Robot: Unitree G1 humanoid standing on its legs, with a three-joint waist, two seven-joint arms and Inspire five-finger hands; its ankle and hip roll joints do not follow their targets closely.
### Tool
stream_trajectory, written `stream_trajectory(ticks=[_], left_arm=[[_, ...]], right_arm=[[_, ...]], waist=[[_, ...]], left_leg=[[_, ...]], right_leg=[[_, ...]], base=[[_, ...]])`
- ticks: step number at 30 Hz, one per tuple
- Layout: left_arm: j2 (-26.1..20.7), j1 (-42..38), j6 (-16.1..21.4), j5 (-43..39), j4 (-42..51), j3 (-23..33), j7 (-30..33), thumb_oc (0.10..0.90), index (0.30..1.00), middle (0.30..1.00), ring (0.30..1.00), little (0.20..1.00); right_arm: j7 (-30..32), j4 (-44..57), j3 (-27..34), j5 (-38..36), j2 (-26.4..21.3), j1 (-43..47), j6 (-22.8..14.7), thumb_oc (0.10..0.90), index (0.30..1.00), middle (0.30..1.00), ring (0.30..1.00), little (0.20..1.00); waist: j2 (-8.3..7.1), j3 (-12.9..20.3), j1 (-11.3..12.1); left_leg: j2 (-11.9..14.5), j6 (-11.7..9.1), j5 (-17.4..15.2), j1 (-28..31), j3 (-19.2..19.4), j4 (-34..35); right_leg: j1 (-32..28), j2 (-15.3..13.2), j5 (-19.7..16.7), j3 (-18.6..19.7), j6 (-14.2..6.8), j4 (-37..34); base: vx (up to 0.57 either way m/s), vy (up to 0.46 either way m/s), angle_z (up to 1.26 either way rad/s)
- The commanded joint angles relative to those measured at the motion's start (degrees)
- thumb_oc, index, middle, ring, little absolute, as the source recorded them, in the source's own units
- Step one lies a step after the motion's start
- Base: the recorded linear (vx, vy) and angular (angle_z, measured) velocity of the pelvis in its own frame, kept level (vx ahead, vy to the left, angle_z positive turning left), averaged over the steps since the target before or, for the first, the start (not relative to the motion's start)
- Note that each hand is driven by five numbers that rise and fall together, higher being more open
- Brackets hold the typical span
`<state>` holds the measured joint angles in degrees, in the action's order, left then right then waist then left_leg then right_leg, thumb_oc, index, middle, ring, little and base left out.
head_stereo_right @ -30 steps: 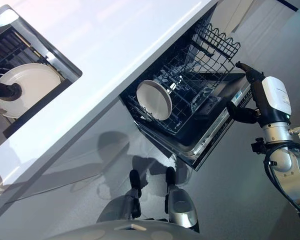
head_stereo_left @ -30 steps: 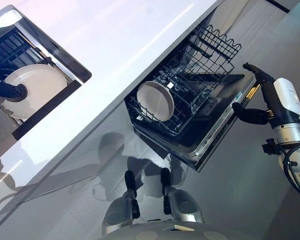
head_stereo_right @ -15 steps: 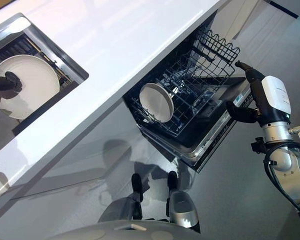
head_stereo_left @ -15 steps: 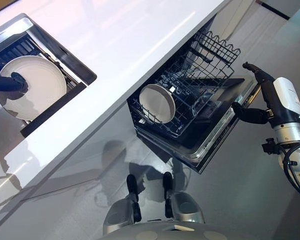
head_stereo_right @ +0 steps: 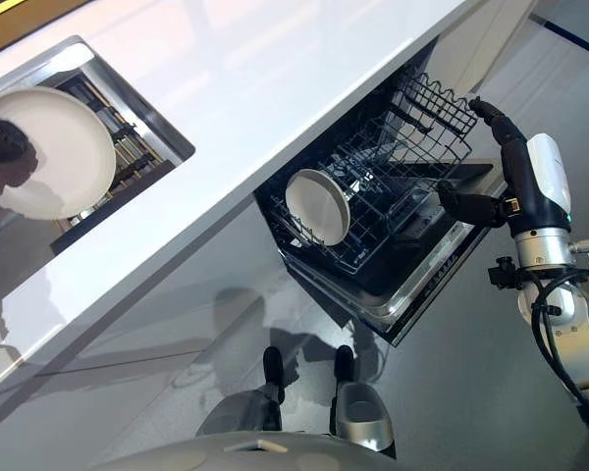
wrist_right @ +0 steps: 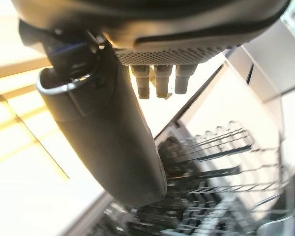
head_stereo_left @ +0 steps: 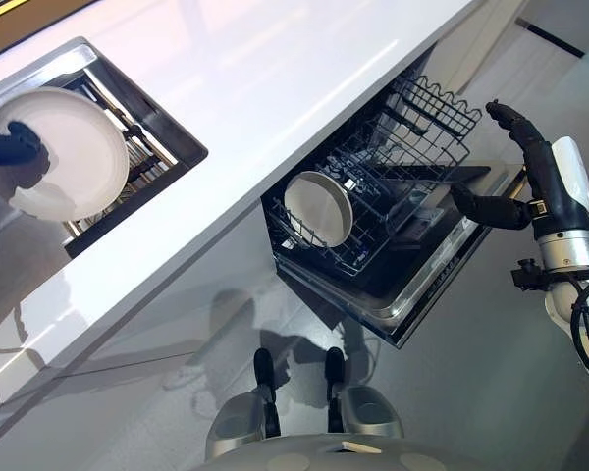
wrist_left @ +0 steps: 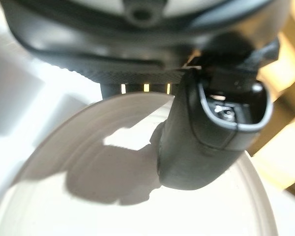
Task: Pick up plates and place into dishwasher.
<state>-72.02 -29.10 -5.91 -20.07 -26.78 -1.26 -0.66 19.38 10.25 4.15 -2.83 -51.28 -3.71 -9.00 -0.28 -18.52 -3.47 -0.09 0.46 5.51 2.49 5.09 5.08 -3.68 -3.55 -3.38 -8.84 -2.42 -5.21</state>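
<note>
i log: left hand (head_stereo_left: pixel 8 149) clamped on the rim of a white plate (head_stereo_left: pixel 64 152), held over the sink (head_stereo_left: pixel 172 147). second white plate (head_stereo_left: pixel 319 208) upright in the dishwasher rack (head_stereo_left: pixel 398 177), dishwasher door (head_stereo_left: pixel 427 294) down. right hand (head_stereo_left: pixel 515 162) beside the rack, fingers relaxed, holding nothing. i read no writing.

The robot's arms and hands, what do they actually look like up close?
The right arm is silver-grey metal. Its right hand is dark, with a thick, rounded thumb, slimmer fingers and a glossy white shell along its back. The left hand is the same dark plastic, with a thick, rounded thumb.
</note>
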Motion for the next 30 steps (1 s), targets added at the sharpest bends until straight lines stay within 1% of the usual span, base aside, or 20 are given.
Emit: stream_trajectory(ticks=[1, 3, 4, 5, 6, 7, 8, 9, 11, 12, 14, 17, 20, 23, 25, 26, 27, 29, 30], left_arm=[[-4.09, -5.04, 10.07, 3.98, 6.06, 7.10, 12.53, 0.100, 0.300, 0.300, 0.300, 0.200], [-2.94, -4.79, 12.67, 8.18, 10.76, 7.97, 18.19, 0.100, 0.300, 0.300, 0.300, 0.200], [-2.70, -4.62, 13.01, 10.23, 12.75, 8.22, 20.29, 0.100, 0.300, 0.300, 0.300, 0.200], [-2.33, -4.64, 14.55, 12.57, 15.41, 8.35, 23.69, 0.100, 0.300, 0.300, 0.300, 0.200], [-1.84, -4.65, 15.20, 13.64, 16.99, 8.47, 25.23, 0.100, 0.300, 0.300, 0.300, 0.200], [-0.53, -4.83, 16.91, 14.45, 20.75, 8.50, 28.25, 0.100, 0.300, 0.300, 0.300, 0.200], [0.08, -4.73, 17.84, 14.34, 21.88, 8.51, 29.01, 0.100, 0.300, 0.300, 0.300, 0.200], [1.90, -4.11, 18.88, 15.86, 24.53, 8.72, 30.27, 0.100, 0.300, 0.300, 0.300, 0.200], [4.21, -3.46, 19.15, 18.68, 28.08, 8.34, 31.35, 0.100, 0.300, 0.300, 0.300, 0.200], [6.08, -3.13, 19.54, 20.61, 31.16, 7.67, 31.36, 0.100, 0.300, 0.300, 0.300, 0.200], [7.54, -3.00, 19.65, 21.45, 33.22, 6.82, 30.98, 0.100, 0.300, 0.300, 0.300, 0.200], [12.16, -2.90, 20.03, 25.61, 38.27, 4.19, 30.18, 0.100, 0.300, 0.300, 0.300, 0.200], [15.76, -3.76, 20.87, 28.05, 39.93, 0.78, 29.28, 0.100, 0.300, 0.300, 0.300, 0.200], [17.11, -4.31, 21.61, 28.18, 40.32, -1.33, 28.50, 0.100, 0.300, 0.300, 0.300, 0.200], [17.83, -4.78, 21.55, 27.83, 40.56, -2.49, 27.67, 0.100, 0.300, 0.300, 0.300, 0.200], [18.34, -5.02, 21.56, 28.18, 40.65, -3.48, 27.22, 0.100, 0.300, 0.300, 0.300, 0.200], [18.40, -5.16, 21.60, 28.23, 40.60, -3.71, 27.13, 0.100, 0.300, 0.300, 0.300, 0.200], [18.98, -5.42, 21.98, 28.60, 40.59, -4.88, 26.34, 0.100, 0.300, 0.300, 0.300, 0.200], [18.87, -5.60, 22.47, 28.40, 40.19, -5.48, 26.50, 0.100, 0.300, 0.300, 0.300, 0.200]], right_arm=[[1.63, 6.00, 2.08, -4.78, -1.00, 4.00, -8.41, 0.800, 0.900, 0.900, 0.900, 0.900], [0.51, 6.92, 0.20, -7.00, 1.00, 5.50, -8.86, 0.800, 0.900, 0.900, 0.900, 0.900], [0.17, 7.05, -0.46, -7.38, 1.63, 6.04, -8.99, 0.800, 0.900, 0.900, 0.900, 0.900], [-0.66, 7.36, -1.52, -8.75, 2.59, 6.84, -9.62, 0.800, 0.900, 0.900, 0.900, 0.900], [-0.99, 7.60, -2.16, -9.62, 3.17, 7.36, -10.04, 0.800, 0.900, 0.900, 0.900, 0.900], [-2.61, 8.11, -3.53, -11.94, 4.93, 8.20, -10.73, 0.800, 0.900, 0.900, 0.900, 0.900], [-3.30, 8.34, -3.99, -13.16, 5.65, 8.42, -11.09, 0.800, 0.900, 0.900, 0.900, 0.900], [-4.89, 8.62, -4.79, -14.97, 6.99, 8.71, -11.60, 0.800, 0.900, 0.900, 0.900, 0.900], [-6.96, 9.11, -6.01, -17.42, 8.61, 9.25, -11.57, 0.800, 0.900, 0.900, 0.900, 0.900], [-9.05, 9.93, -6.89, -20.09, 9.85, 9.72, -11.06, 0.800, 0.900, 0.900, 0.900, 0.900], [-10.61, 10.37, -7.69, -22.27, 10.83, 10.23, -10.51, 0.800, 0.900, 0.900, 0.900, 0.900], [-13.49, 11.49, -9.96, -26.53, 13.86, 11.66, -9.49, 0.800, 0.900, 0.900, 0.900, 0.900], [-16.03, 11.69, -12.47, -29.68, 16.34, 13.50, -8.00, 0.800, 0.900, 0.900, 0.900, 0.900], [-16.33, 11.95, -14.00, -30.33, 17.73, 14.43, -7.41, 0.800, 0.900, 0.900, 0.900, 0.900], [-16.82, 12.23, -14.54, -31.10, 18.45, 14.83, -7.08, 0.800, 0.900, 0.900, 0.900, 0.900], [-16.92, 12.32, -15.06, -31.22, 18.88, 15.24, -7.04, 0.800, 0.900, 0.900, 0.900, 0.900], [-16.98, 12.39, -15.13, -31.39, 18.92, 15.36, -7.00, 0.800, 0.900, 0.900, 0.900, 0.900], [-17.41, 12.85, -15.48, -32.38, 19.04, 16.07, -6.73, 0.800, 0.900, 0.900, 0.900, 0.900], [-17.57, 12.85, -15.52, -32.96, 18.83, 16.47, -6.84, 0.800, 0.900, 0.900, 0.900, 0.900]], waist=[[0.97, 11.30, 0.27], [0.87, 11.77, 0.73], [0.83, 11.88, 0.81], [0.80, 12.07, 1.00], [0.79, 12.22, 1.01], [0.80, 12.35, 1.18], [0.81, 12.60, 1.27], [0.76, 12.63, 1.29], [0.67, 12.82, 1.32], [0.60, 13.03, 1.33], [0.58, 13.20, 1.32], [0.35, 13.47, 1.37], [0.15, 13.70, 1.31], [0.16, 14.04, 1.24], [0.18, 14.06, 1.13], [0.20, 14.33, 1.14], [0.19, 14.25, 1.12], [0.28, 14.43, 0.95], [0.43, 14.61, 0.89]], left_leg=[[-1.66, -1.90, -5.91, 1.96, -0.20, -0.08], [-1.60, -2.16, -5.91, 1.99, -0.38, -0.08], [-1.62, -2.22, -5.89, 1.98, -0.49, -0.08], [-1.62, -2.31, -5.86, 2.00, -0.63, -0.08], [-1.62, -2.37, -5.75, 1.91, -0.69, -0.08], [-1.66, -2.46, -5.09, 1.69, -0.83, -0.08], [-1.66, -2.56, -5.63, 1.93, -0.97, -0.08], [-1.69, -2.60, -5.04, 1.81, -1.00, -0.08], [-1.66, -2.72, -4.99, 1.96, -1.14, -0.08], [-1.69, -2.81, -4.88, 1.93, -1.28, -0.08], [-1.74, -2.84, -4.90, 1.93, -1.43, -0.08], [-1.74, -2.87, -4.88, 2.14, -1.71, -0.08], [-1.72, -2.88, -4.74, 2.21, -1.79, -0.08], [-1.64, -2.90, -5.27, 2.58, -1.75, -0.08], [-1.62, -2.83, -4.62, 2.35, -1.63, -0.08], [-1.53, -2.93, -5.17, 2.59, -1.60, -0.08], [-1.55, -2.85, -4.58, 2.33, -1.52, -0.08], [-1.45, -2.82, -4.51, 2.31, -1.40, -0.08], [-1.37, -2.93, -5.13, 2.60, -1.40, -0.08]], right_leg=[[-0.49, -2.85, 0.84, -1.47, -6.93, 1.35], [-0.81, -2.82, 0.94, -1.78, -6.81, 1.08], [-0.90, -2.79, 0.96, -1.84, -6.76, 1.00], [-1.02, -2.75, 1.06, -1.96, -6.61, 0.95], [-1.01, -2.75, 1.04, -2.02, -6.51, 0.96], [-0.85, -2.78, 0.65, -2.24, -6.24, 1.13], [-1.23, -2.76, 1.09, -2.22, -6.30, 0.90], [-1.11, -2.80, 0.71, -2.41, -6.13, 1.09], [-1.36, -2.84, 0.70, -2.57, -6.08, 1.04], [-1.47, -2.86, 0.63, -2.69, -6.00, 0.96], [-1.57, -2.88, 0.69, -2.84, -5.97, 0.91], [-1.93, -2.93, 0.68, -3.21, -5.83, 0.79], [-2.15, -3.00, 0.52, -3.61, -5.77, 0.67], [-2.56, -2.94, 0.90, -3.67, -5.84, 0.52], [-2.30, -2.95, 0.35, -3.78, -5.70, 0.56], [-2.59, -2.90, 0.79, -3.82, -5.82, 0.43], [-2.32, -2.94, 0.26, -3.90, -5.74, 0.44], [-2.28, -2.85, 0.18, -3.88, -5.67, 0.34], [-2.52, -2.74, 0.76, -3.82, -5.73, 0.35]], base=[[-0.04, -0.036, 0.05], [-0.05, -0.041, 0.04], [-0.06, -0.041, 0.04], [-0.05, -0.034, 0.04], [-0.11, -0.044, 0.04], [-0.05, -0.036, 0.03], [-0.09, -0.039, 0.07], [-0.03, -0.026, 0.06], [-0.04, -0.035, 0.05], [-0.02, -0.039, 0.02], [-0.03, -0.036, 0.00], [-0.03, -0.060, 0.00], [-0.03, -0.068, 0.01], [0.02, -0.037, 0.03], [-0.02, -0.039, 0.04], [-0.04, -0.028, 0.02], [0.00, -0.033, 0.02], [-0.02, -0.010, 0.00], [0.00, 0.000, 0.00]])
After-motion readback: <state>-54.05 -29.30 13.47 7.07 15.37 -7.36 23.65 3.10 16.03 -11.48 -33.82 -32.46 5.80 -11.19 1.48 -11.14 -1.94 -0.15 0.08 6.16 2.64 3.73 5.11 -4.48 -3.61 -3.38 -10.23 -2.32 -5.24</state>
